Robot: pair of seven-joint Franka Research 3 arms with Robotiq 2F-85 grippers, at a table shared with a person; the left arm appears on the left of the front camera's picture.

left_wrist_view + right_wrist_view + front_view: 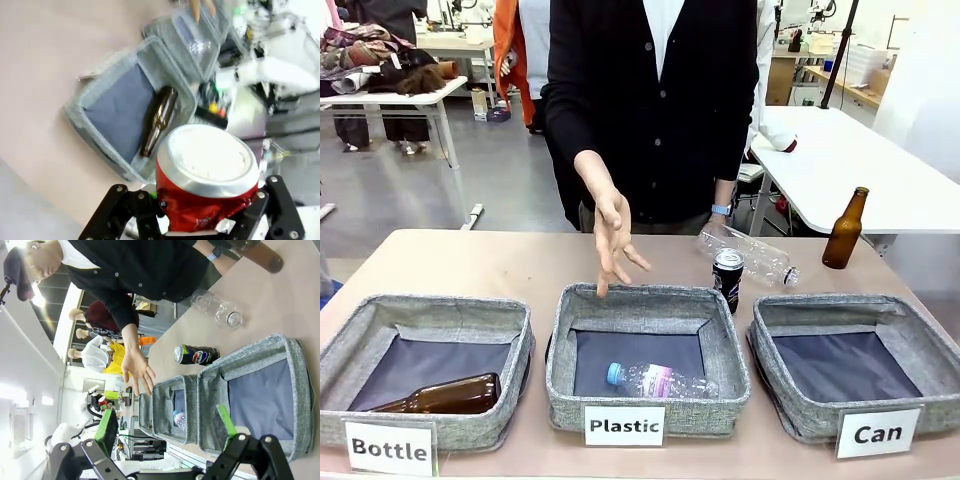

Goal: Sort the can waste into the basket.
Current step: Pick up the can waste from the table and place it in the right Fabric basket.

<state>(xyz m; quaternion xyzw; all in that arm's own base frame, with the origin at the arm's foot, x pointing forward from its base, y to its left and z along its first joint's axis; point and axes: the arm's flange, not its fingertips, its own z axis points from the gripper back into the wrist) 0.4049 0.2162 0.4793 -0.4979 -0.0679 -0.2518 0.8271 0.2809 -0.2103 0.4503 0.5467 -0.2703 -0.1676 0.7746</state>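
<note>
In the left wrist view my left gripper (207, 222) is shut on the crushed red can (205, 175), whose silver top faces the camera; it hangs high above the table. The black can (727, 277) stands upright on the table just behind the gap between the middle and right baskets, and it also shows in the right wrist view as the black can (196, 355). The "Can" basket (920, 350) at the front right has nothing inside. My right gripper (167, 427) is open off to the right of the "Can" basket (260, 351), holding nothing.
The "Bottle" basket (430, 310) holds a brown bottle (445, 396). The "Plastic" basket (650, 300) holds a clear bottle (655, 380). A person's hand (613, 240) hangs over its far rim. Another clear bottle (755, 256) lies behind the black can, and a brown bottle (845, 230) stands at far right.
</note>
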